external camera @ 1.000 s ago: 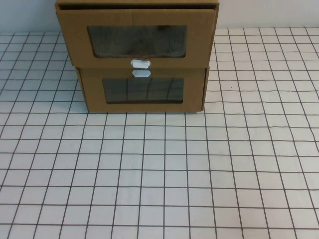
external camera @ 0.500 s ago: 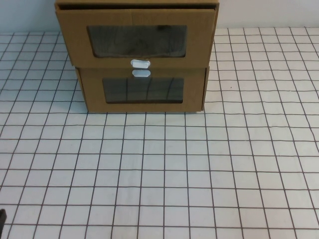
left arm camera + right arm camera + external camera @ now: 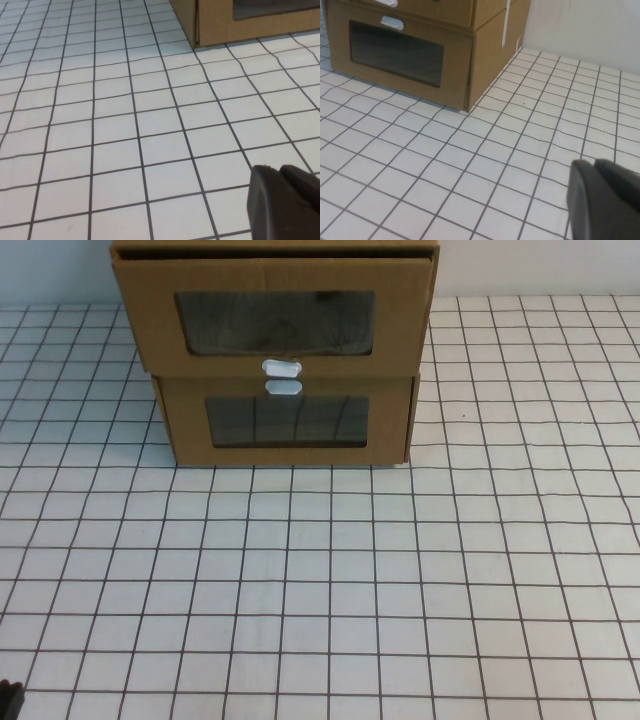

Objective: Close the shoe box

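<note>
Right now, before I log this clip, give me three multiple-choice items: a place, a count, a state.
1. Shoe box sits: A on the twin box; B beside it; C under it.
2. White tabs: A one; B two; C three.
3. Shoe box drawer: A flush; B jutting out; C removed.
A: it tops the stack. B: one per front. B: its front overhangs the twin box.
Left gripper at the table's near left edge, right gripper right of the boxes, apart.
</note>
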{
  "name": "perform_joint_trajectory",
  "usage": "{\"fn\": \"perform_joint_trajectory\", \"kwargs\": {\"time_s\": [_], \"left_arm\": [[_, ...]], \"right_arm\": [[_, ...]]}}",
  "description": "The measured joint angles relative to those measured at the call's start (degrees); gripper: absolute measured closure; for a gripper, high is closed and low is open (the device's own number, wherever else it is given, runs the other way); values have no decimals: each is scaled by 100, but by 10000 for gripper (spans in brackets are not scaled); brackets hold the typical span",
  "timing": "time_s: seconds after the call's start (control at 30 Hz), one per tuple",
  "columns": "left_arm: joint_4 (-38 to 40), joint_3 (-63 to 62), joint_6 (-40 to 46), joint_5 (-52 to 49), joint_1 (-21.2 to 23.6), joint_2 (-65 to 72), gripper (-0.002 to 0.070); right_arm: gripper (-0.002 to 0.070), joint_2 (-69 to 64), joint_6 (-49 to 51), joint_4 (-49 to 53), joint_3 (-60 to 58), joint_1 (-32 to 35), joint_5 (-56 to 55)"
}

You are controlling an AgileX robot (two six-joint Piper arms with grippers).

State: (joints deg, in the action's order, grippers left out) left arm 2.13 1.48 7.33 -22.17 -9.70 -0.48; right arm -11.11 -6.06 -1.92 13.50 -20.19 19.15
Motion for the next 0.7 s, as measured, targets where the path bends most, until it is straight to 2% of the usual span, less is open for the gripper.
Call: {"fn": "perform_joint_trajectory", "kwargs": {"time_s": [0.5, 0.7], "left_arm": [[0, 0, -13, -13, 0, 0, 677], [-3, 0, -13, -13, 0, 0, 677]], "right_arm": [[689, 24, 0, 0, 0, 0, 0], [689, 472, 0, 0, 0, 186, 25]]}}
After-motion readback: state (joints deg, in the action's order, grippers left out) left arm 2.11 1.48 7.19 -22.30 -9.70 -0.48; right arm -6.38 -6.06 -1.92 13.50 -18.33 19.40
